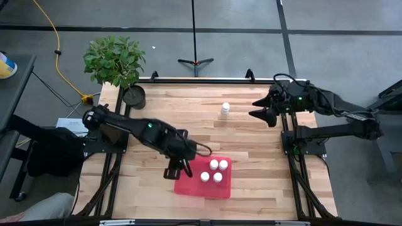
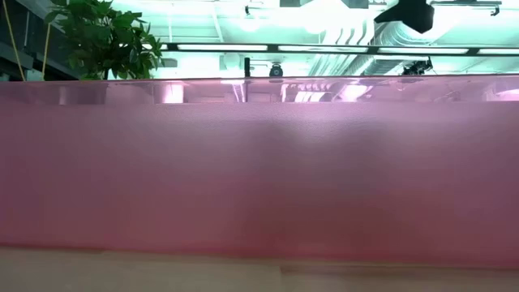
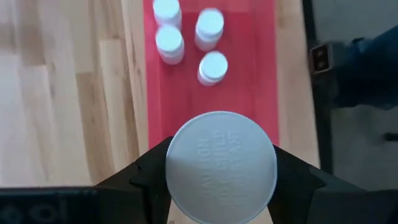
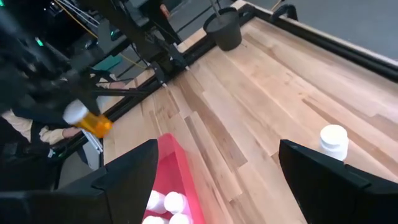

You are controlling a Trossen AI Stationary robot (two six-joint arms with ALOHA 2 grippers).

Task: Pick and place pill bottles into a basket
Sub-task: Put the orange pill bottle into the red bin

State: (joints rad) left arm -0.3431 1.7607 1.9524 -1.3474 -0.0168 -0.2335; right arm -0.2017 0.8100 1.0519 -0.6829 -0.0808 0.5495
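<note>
Orange bottle point(image 4: 93, 122) in left gripper point(image 1: 178, 168), cap toward wrist camera.

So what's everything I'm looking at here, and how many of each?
Pill bottles in the basket: four, white, standing together in its half nearer the right arm.
Pill bottle on the table: one, white, upright and alone near the table's far edge.
Pill bottle in the left gripper: one, orange with a white cap, held high over the basket's end.
Basket: one, red-pink, near the table's front edge.
Plant pot: one, black, far left corner of the table.
Plant: one, green, growing in the pot.
Table: one, light wood.
Left gripper: shut on the orange bottle.
Right gripper: open, waiting above the far right of the table.
</note>
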